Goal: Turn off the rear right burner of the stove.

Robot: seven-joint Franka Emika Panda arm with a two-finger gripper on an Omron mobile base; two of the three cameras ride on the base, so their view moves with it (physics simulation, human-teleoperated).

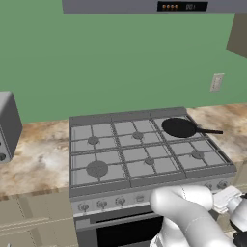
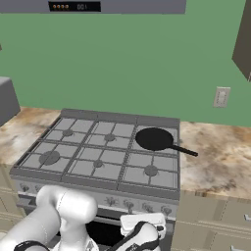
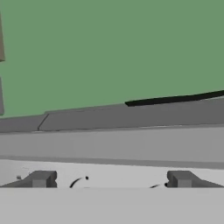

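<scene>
Two dark fingertips (image 3: 42, 178) stood wide apart, empty, before the wide grey steel gas stove (image 1: 144, 154). Its small round knobs (image 2: 147, 208) lay just ahead; the pan-covered rear right burner (image 1: 179, 127) sat far beyond.

Marbled brown counter (image 1: 43, 159) with grey toaster (image 1: 8, 126); black pan (image 1: 181, 127) on the stove (image 1: 144, 154).

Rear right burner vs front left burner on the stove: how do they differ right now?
The rear right burner is covered by a black frying pan, handle pointing right; the front left burner is bare. The front left burner shows a large round grey cap, while the rear right burner's cap is hidden under the pan. Both sit under grey grid grates on the same stove.
</scene>
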